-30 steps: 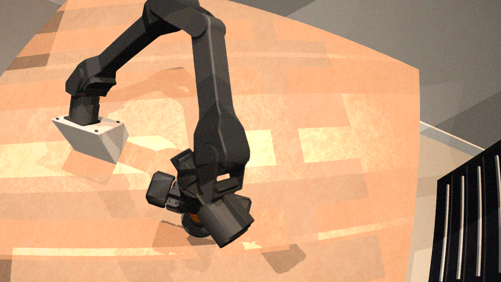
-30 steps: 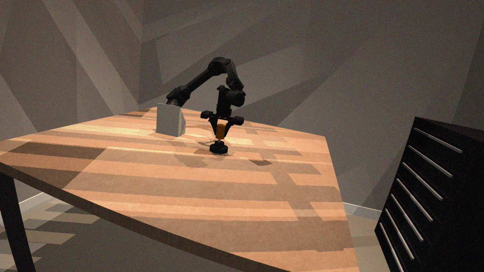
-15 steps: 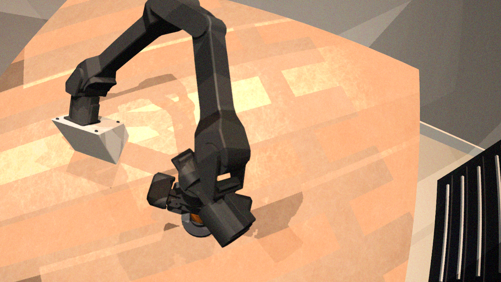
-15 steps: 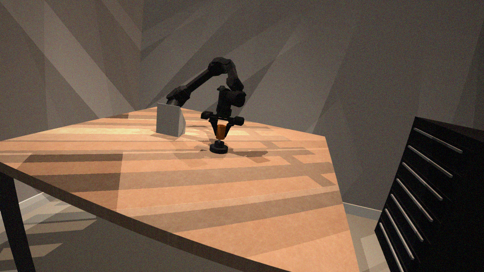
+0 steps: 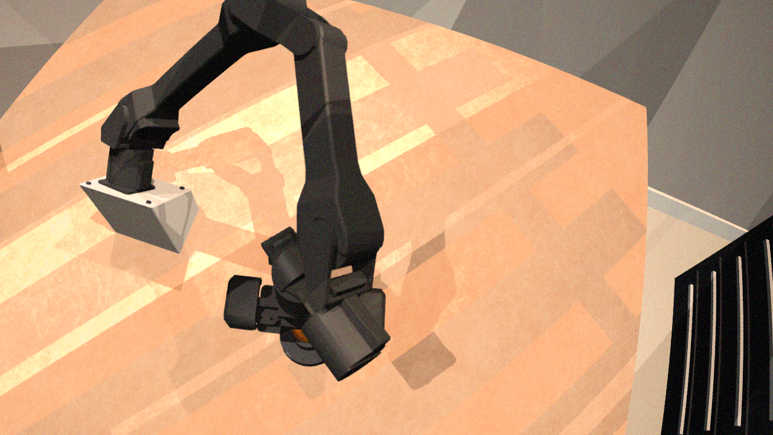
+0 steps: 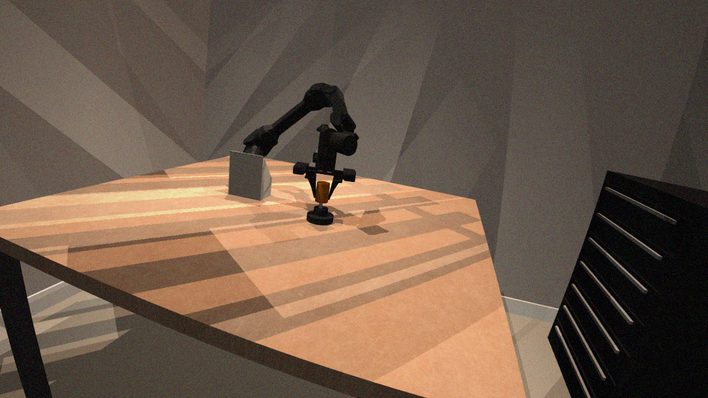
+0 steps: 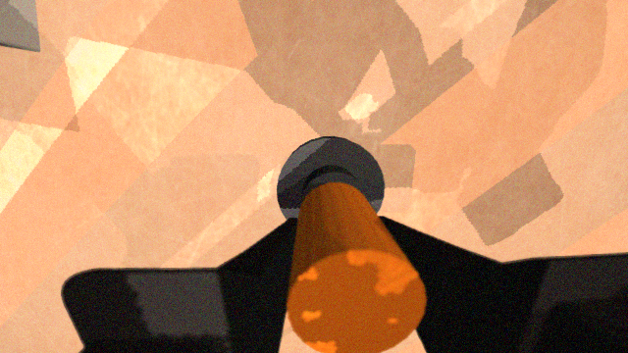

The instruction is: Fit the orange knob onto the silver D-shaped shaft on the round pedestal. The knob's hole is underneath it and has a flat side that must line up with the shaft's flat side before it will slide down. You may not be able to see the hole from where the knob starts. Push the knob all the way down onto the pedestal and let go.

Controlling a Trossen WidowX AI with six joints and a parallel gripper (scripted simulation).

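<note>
The orange knob (image 5: 300, 336) (image 6: 322, 192) (image 7: 358, 299) is an upright cylinder between the fingers. My gripper (image 6: 322, 195) (image 7: 336, 225) is shut on it, directly above the pedestal. The dark round pedestal (image 5: 304, 357) (image 6: 319, 218) (image 7: 332, 153) stands on the table. In the exterior view a short piece of the shaft (image 6: 320, 204) shows between the knob's bottom and the pedestal, so the knob is not down on it. Whether the shaft tip is inside the hole cannot be told. The hole and both flat sides are hidden. In the top view the arm covers most of the knob.
The arm's grey base block (image 5: 141, 222) (image 6: 245, 174) (image 7: 19, 26) stands on the patterned wooden table (image 5: 513, 346) (image 6: 396, 307), behind and to the left of the pedestal. A black drawer cabinet (image 5: 724, 335) (image 6: 643, 267) stands beyond the table's right edge.
</note>
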